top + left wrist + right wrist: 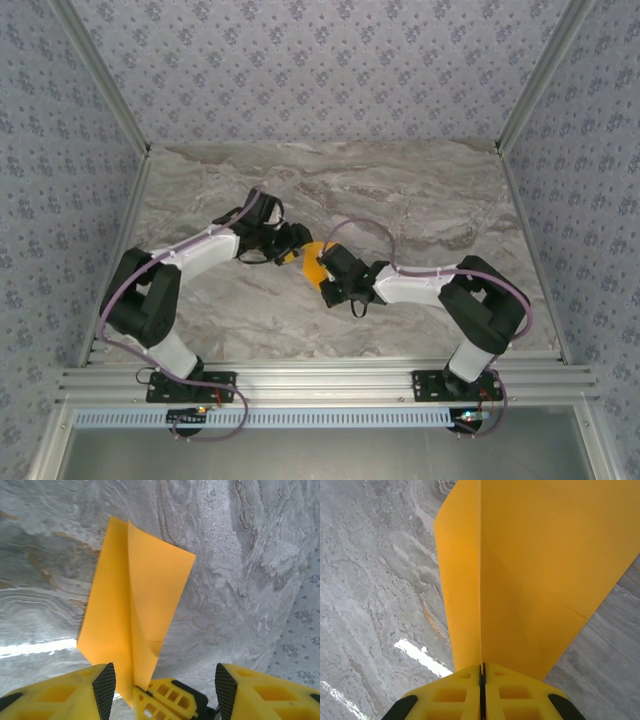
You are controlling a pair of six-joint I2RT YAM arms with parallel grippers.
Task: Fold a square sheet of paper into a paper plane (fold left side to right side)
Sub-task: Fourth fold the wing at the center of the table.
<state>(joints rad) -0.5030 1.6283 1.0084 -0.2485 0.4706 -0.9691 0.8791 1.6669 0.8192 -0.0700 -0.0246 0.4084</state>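
The paper plane [316, 262] is orange-yellow paper folded along a middle crease, lying on the marble table between both arms. In the right wrist view the paper plane [530, 570] extends from my right gripper [481, 672], which is shut on the crease with two flaps spreading beyond it. In the left wrist view the paper plane [125, 605] shows a broad, slanted far end. My left gripper [165, 680] is open, and its pads [105, 692] stand either side of the paper's near end without touching it. The right gripper's yellow fingers [172, 700] pinch the paper there. From above, left gripper [292, 248] and right gripper [326, 280] meet mid-table.
The grey marble table [420, 200] has patterned walls at the back and both sides. An aluminium rail [320, 382] runs along the near edge, with both arm bases bolted to it.
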